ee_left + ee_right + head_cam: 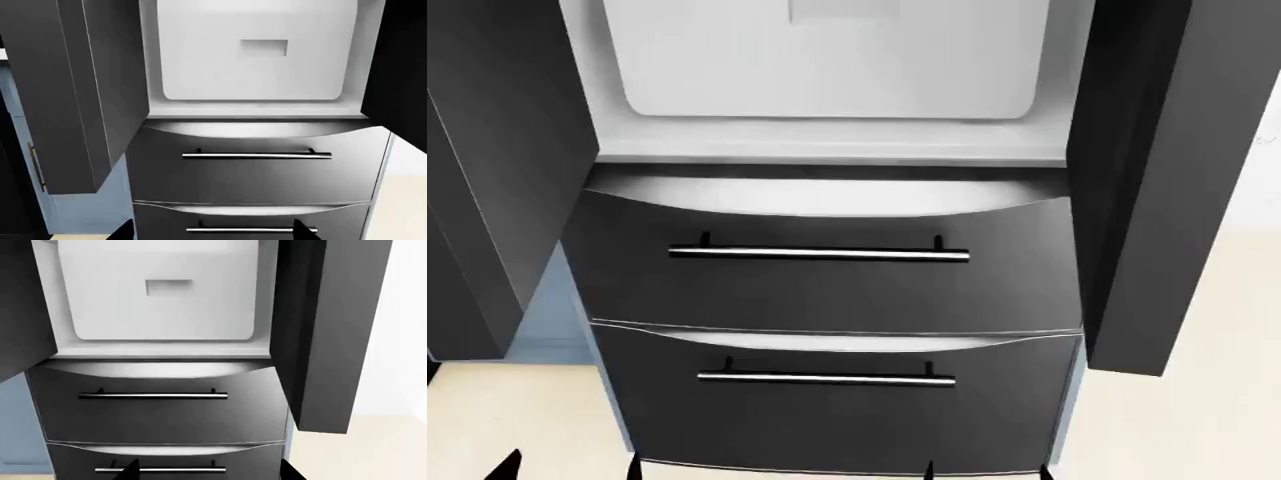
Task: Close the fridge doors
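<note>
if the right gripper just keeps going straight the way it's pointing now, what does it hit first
Probably the lower dark brushed-metal drawer front, near its horizontal silver bar handle. The right gripper shows only as dark fingertips at the frame's edge, so depth is uncertain.

Head view: looks forward and down, close to the two drawer fronts (827, 290).
Left wrist view: faces the fridge front, nearer the left door (73, 95).
Right wrist view: nearer the right door (327, 335).
Shared: drawers, white interior (827, 60).

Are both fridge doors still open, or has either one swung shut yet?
Both open. The left door and right door stand swung outward, edge-on, and the white fridge interior shows between them above the shut drawers.
</note>
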Controlling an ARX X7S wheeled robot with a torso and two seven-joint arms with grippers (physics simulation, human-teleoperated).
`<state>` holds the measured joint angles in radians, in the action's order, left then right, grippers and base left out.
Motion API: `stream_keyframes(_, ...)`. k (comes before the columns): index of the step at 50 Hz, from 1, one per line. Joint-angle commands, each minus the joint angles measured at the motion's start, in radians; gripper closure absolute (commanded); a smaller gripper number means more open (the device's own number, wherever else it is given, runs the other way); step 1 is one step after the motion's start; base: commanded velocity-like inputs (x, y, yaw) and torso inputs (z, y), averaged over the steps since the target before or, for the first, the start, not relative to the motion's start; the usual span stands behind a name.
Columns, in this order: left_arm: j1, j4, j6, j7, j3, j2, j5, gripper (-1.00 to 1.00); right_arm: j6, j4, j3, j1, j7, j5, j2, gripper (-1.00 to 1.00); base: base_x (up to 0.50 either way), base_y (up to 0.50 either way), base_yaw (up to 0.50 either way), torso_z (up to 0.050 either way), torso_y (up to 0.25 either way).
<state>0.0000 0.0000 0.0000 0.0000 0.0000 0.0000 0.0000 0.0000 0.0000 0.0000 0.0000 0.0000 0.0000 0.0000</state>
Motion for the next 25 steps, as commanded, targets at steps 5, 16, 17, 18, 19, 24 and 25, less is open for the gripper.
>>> stream_keyframes(5, 0.020, 0.035, -0.008, -0.031, 0.033, -0.023, -0.028, -1.00, 0.006, -0.025, -0.036, -0.019, 0.029, 0.009, 0.027, -1.00, 0.00, 0.00, 0.00, 0.000, 0.000)
stream_keyframes(16, -0.003, 0.005, 0.011, -0.063, 0.059, -0.048, -0.067, -1.00, -0.004, 0.009, -0.053, 0.002, 0.055, 0.051, 0.050, -1.00, 0.00, 0.00, 0.00, 0.000, 0.000)
stream_keyframes(17, -0.003, 0.007, 0.009, -0.064, 0.061, -0.049, -0.071, -1.00, 0.001, 0.008, -0.054, 0.004, 0.054, 0.059, 0.051, -1.00, 0.00, 0.00, 0.00, 0.000, 0.000)
stream_keyframes(18, -0.005, 0.008, 0.007, -0.067, 0.063, -0.052, -0.072, -1.00, 0.005, 0.004, -0.057, 0.003, 0.055, 0.062, 0.052, -1.00, 0.00, -0.46, 0.00, 0.000, 0.000)
stream_keyframes(19, -0.006, 0.008, 0.005, -0.068, 0.064, -0.054, -0.075, -1.00, 0.010, 0.004, -0.060, 0.005, 0.058, 0.063, 0.054, -1.00, 0.00, -0.50, 0.00, 0.000, 0.000)
stream_keyframes(24, -0.010, 0.005, -0.003, -0.076, 0.071, -0.063, -0.088, -1.00, 0.025, -0.003, -0.068, 0.008, 0.068, 0.074, 0.059, -1.00, 0.00, -0.50, 0.00, 0.000, 0.000)
stream_keyframes(25, -0.010, 0.004, 0.000, -0.077, 0.074, -0.065, -0.087, -1.00, 0.024, -0.002, -0.071, 0.008, 0.070, 0.075, 0.060, -1.00, 0.00, -0.50, 0.00, 0.000, 0.000)
